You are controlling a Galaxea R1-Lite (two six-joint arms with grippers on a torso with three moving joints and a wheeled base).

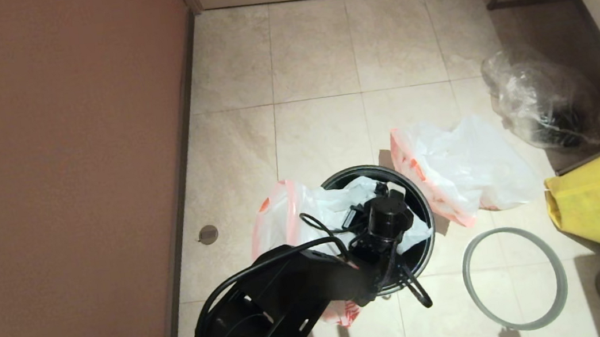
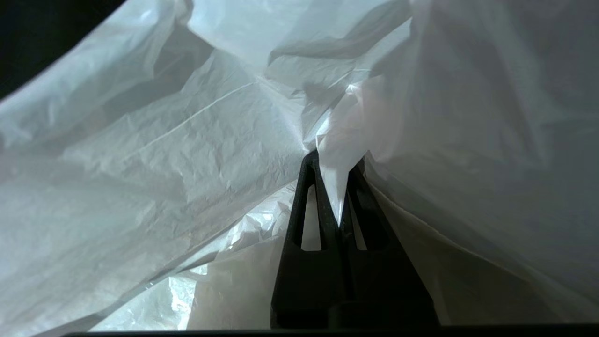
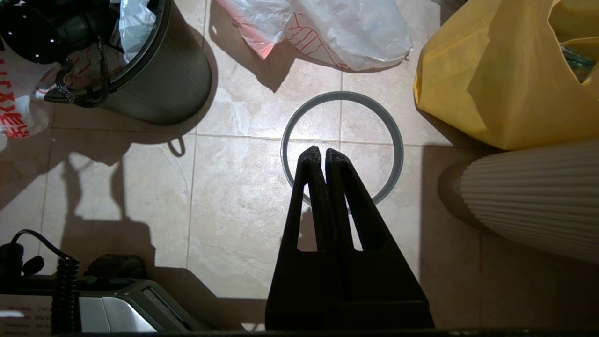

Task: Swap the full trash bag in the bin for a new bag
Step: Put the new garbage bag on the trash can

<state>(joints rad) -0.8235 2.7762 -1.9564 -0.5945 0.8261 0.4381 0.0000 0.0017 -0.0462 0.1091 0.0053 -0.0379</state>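
Right gripper (image 3: 322, 152) being held together, empty, over one loose rim ring (image 1: 508, 230) on floor: refitting outstanding. One new bag (image 1: 277, 218) being lined into one bin (image 3: 164, 79), mid-floor, by left gripper (image 2: 334, 161) clamped on its fold. One full trash bag (image 1: 474, 169) already out, lying just beyond bin; one clear bag (image 1: 543, 101) farther.

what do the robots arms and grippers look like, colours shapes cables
The left arm is matte black with open cut-outs, black cables looping along it and a round black wrist housing. Both the left gripper and right gripper are black, with two long tapering fingers, each pierced by a narrow slot.
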